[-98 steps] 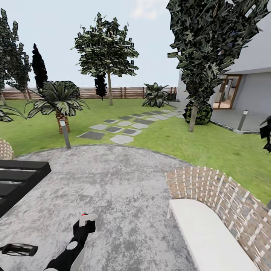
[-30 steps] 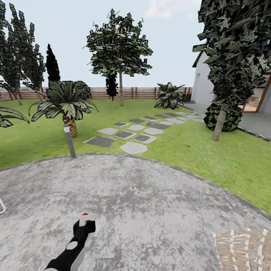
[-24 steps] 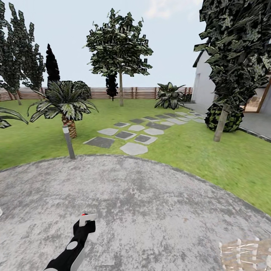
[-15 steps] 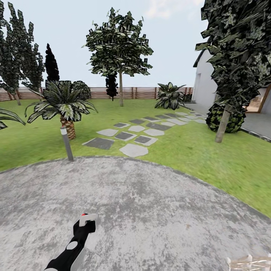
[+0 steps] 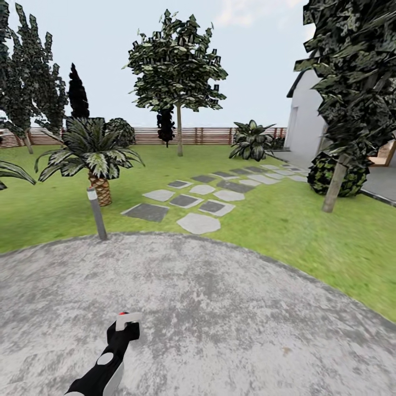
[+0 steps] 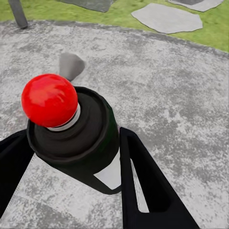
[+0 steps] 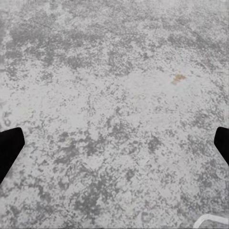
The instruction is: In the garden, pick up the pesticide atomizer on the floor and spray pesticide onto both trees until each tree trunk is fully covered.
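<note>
Grey patio floor [image 5: 231, 308] under both arms, left gripper [image 6: 71, 157] clamped around the pesticide atomizer [image 6: 76, 133], right gripper [image 7: 114, 143] spread wide and empty, so next I'd guess rolling toward a tree trunk [image 5: 334, 188].

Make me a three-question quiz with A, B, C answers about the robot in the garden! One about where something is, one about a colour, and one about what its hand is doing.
1. Where does the lamp post stand?
A. at the edge of the floor
B. by the fence
C. on the stepping stones

2. What colour is the knob on the pesticide atomizer?
A. blue
B. yellow
C. red

3. What is the left gripper doing?
A. hanging open
B. holding the atomizer
C. touching a tree

Answers: 1 A, the post rises where paving meets grass. 2 C, the left wrist view shows a red ball on top. 3 B, its fingers sit on both sides of the bottle.
</note>
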